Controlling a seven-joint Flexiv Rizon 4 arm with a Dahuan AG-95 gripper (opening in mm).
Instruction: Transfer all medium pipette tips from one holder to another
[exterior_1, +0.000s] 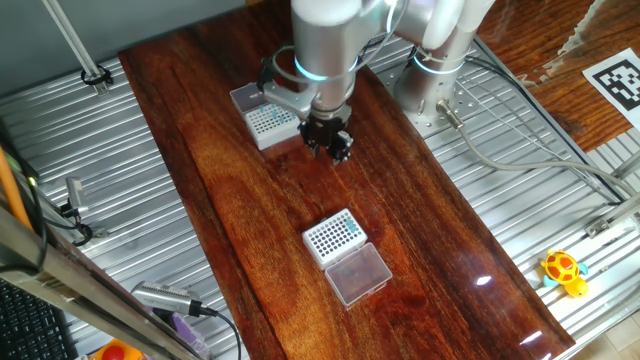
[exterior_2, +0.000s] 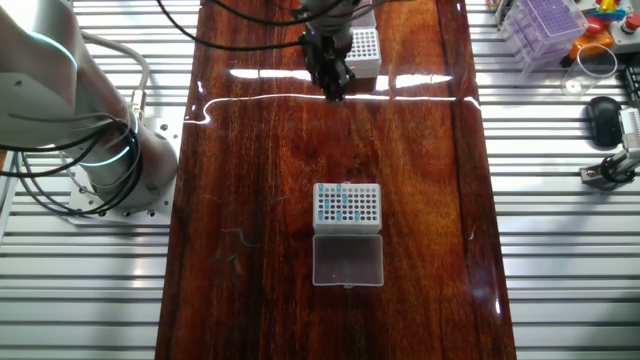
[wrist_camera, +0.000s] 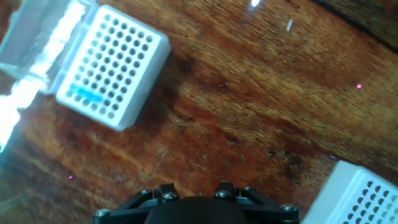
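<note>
A dark wooden counter (exterior_1: 400, 260) runs through the middle of each fixed view, flanked by ribbed metal surfaces. A silver robot arm (exterior_1: 325, 40) reaches down from the top of the frame, its black hand (exterior_1: 328, 138) hovering above bare wood. The hand is partly open and empty; the hand view shows the fingers parted, with nothing between them.

Two white racks sit on the counter, well apart. The rack with teal tips (exterior_2: 347, 204) lies mid-frame in the other fixed view, its clear lid (exterior_2: 348, 260) lying flat just below it. Roughly a dozen teal pipette tips (exterior_2: 345, 200) are scattered across its grid; an exact count is not possible. The second rack (exterior_1: 270, 122) sits just beside the hand, at the upper centre of the frame.

Likely risk: the tips are tiny, so a slightly misaligned descent could miss a hole, bend a tip or nudge a rack.
</note>
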